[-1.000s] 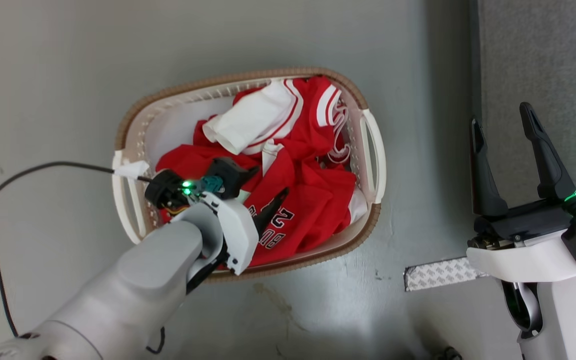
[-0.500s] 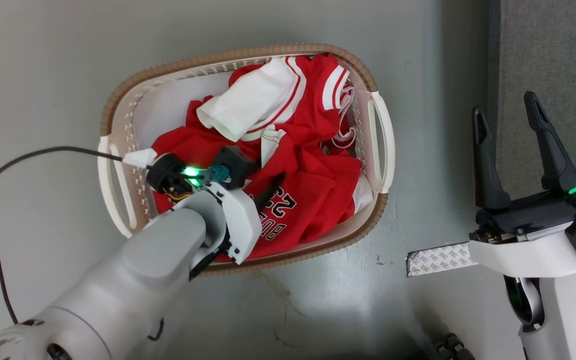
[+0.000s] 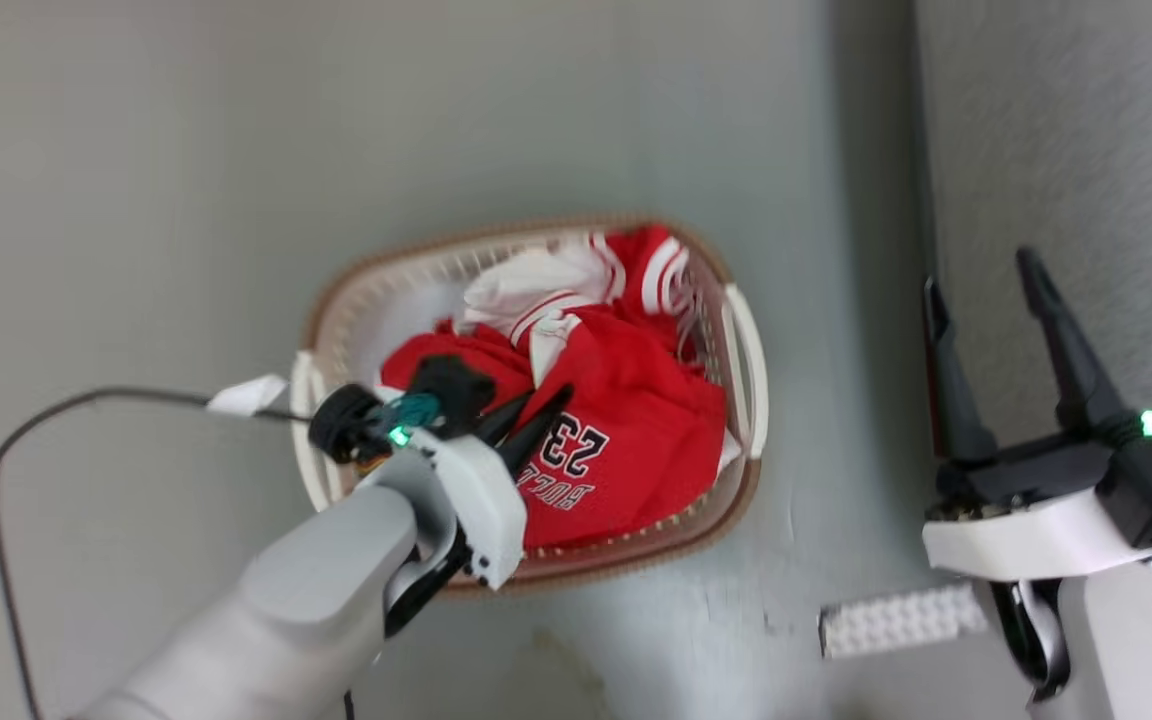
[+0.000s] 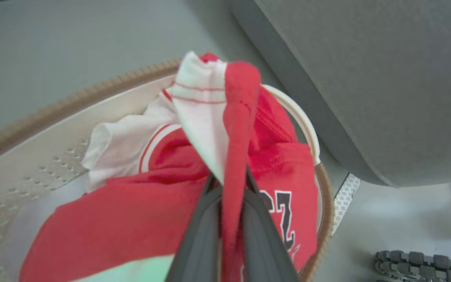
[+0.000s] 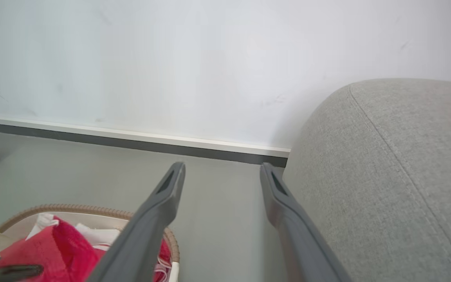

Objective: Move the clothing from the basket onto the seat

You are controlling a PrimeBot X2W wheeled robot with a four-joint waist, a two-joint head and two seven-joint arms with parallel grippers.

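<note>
The red "BULLS 23" jersey (image 3: 636, 430) lies bunched in the cream basket (image 3: 336, 330) with the brown rim, on the grey floor. My left gripper (image 3: 536, 405) is over the basket's near left part, shut on a fold of the jersey. In the left wrist view that red and white fold (image 4: 225, 117) rises between the two fingers of the left gripper (image 4: 227, 178), pulled up above the rest of the jersey. My right gripper (image 3: 978, 270) stands open and empty at the right, beside the grey sofa (image 3: 1086, 150). Its fingers (image 5: 163, 196) spread wide before the sofa's rounded edge (image 5: 386, 176).
A black cable with a white tag (image 3: 246, 395) hangs from my left arm above the floor left of the basket. A patterned tape strip (image 3: 896, 620) lies on the floor near the sofa's base. A wall and dark baseboard (image 5: 131, 143) stand behind. A ridged wheel (image 4: 425, 262) shows at lower right.
The head camera has shifted, so the basket looks smaller and lower. My left gripper's fingers have come together on the jersey, and the cloth is bunched up toward them. The right gripper stays open.
</note>
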